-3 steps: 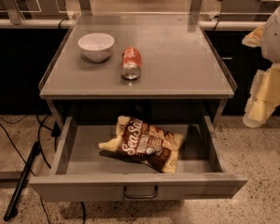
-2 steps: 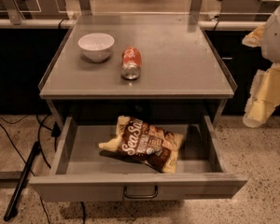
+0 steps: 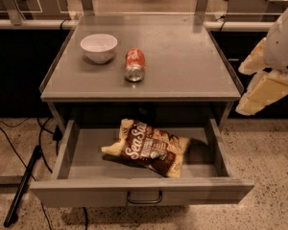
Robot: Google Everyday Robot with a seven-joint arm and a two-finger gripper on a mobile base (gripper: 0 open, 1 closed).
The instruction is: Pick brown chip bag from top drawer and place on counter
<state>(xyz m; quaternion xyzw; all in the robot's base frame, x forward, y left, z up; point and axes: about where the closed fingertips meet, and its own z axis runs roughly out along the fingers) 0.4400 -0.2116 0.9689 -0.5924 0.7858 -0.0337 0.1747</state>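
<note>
The brown chip bag (image 3: 150, 147) lies flat in the open top drawer (image 3: 142, 191), slightly left of centre, with its white "Sea Salt" lettering facing up. The drawer is pulled fully out below the counter (image 3: 182, 66). My gripper (image 3: 241, 91) hangs in the air off the right side of the counter, level with the counter's front edge. It is well above and to the right of the bag, open and empty. Only its pale yellow fingers (image 3: 261, 94) and part of the white arm show at the frame's right edge.
A white bowl (image 3: 99, 47) and a red soda can (image 3: 134, 65) lying on its side sit on the left half of the counter. Clear raised strips line the counter's sides. Black cables and a dark pole (image 3: 23, 186) lie on the floor at the left.
</note>
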